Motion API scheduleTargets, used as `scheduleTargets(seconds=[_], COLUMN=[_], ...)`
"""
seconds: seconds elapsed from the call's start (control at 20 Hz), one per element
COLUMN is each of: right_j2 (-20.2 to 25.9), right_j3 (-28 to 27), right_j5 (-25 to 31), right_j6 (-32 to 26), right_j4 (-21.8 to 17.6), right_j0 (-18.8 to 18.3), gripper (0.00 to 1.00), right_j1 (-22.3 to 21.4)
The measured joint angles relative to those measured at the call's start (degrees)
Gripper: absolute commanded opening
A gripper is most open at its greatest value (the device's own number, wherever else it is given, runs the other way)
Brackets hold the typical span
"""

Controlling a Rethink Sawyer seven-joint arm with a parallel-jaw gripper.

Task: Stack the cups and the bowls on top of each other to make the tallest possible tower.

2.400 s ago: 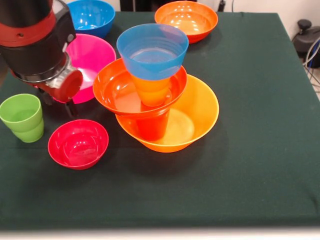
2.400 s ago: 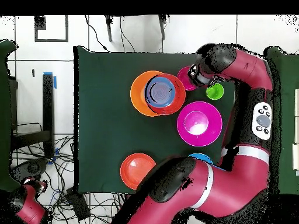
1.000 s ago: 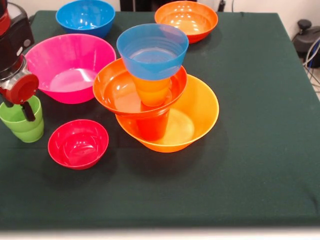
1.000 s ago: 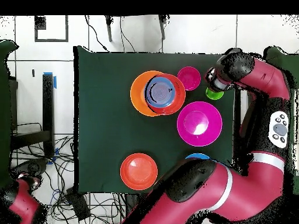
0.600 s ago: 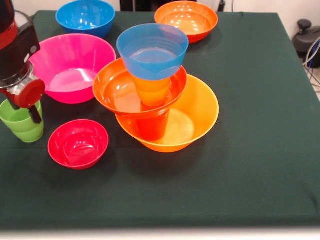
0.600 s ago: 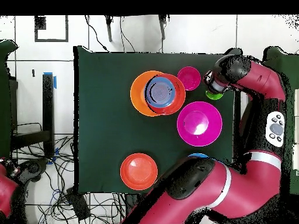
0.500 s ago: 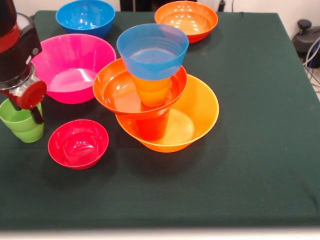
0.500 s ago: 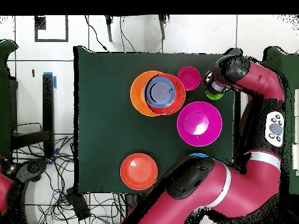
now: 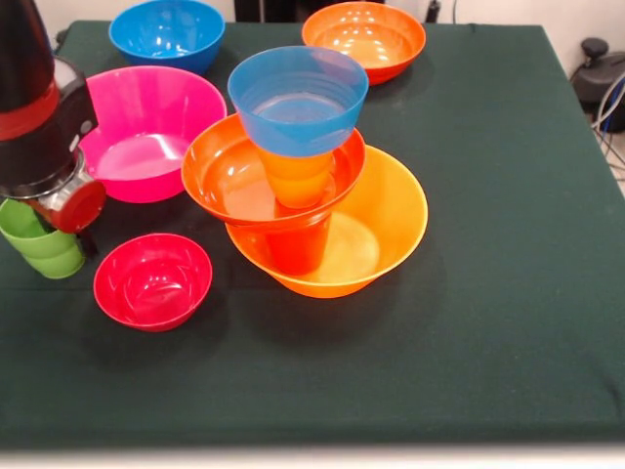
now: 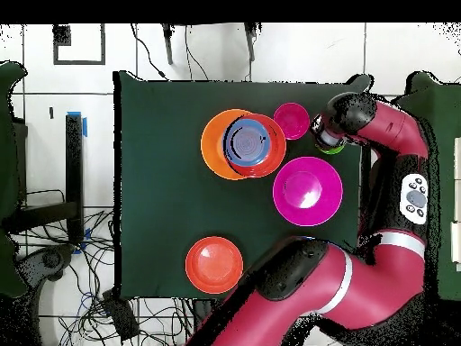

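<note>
The tower stands mid-table: a wide orange bowl (image 9: 391, 225) holds a red-orange cup (image 9: 293, 249), then a red-orange bowl (image 9: 220, 176), an orange cup (image 9: 296, 181) and a blue bowl (image 9: 298, 98) on top. From overhead the tower (image 10: 239, 144) shows as nested rings. The light green cup (image 9: 34, 249) stands upright at the left edge. My gripper (image 9: 59, 230) is down over its rim and hides the right part of it. Overhead, the gripper (image 10: 326, 137) covers all but a sliver of the green cup (image 10: 338, 149).
A crimson bowl (image 9: 153, 280) sits just right of the green cup. The pink bowl (image 9: 156, 127) is close behind the gripper. Another blue bowl (image 9: 168, 31) and a red-orange bowl (image 9: 364, 39) stand at the far edge. The table's left edge lies beside the cup.
The gripper came from beside the pink bowl to the green cup, then sank lower over it and shifted slightly right, hiding more of the cup. Nothing else moved.
</note>
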Motion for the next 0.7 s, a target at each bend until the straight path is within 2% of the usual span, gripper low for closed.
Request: scheduleTargets(seconds=[0.25,0.3,0.7], right_j2=[0.0,0.0,-0.03], right_j3=[0.0,0.0,-0.06], right_j5=[-0.46,-0.76,-2.04], right_j6=[0.0,0.0,0.0], right_j4=[-0.15,-0.24,-0.82], right_j0=[-0.01,-0.04,-0.14], gripper=[1.0,0.0,0.0], right_j1=[1.01,1.44,1.15])
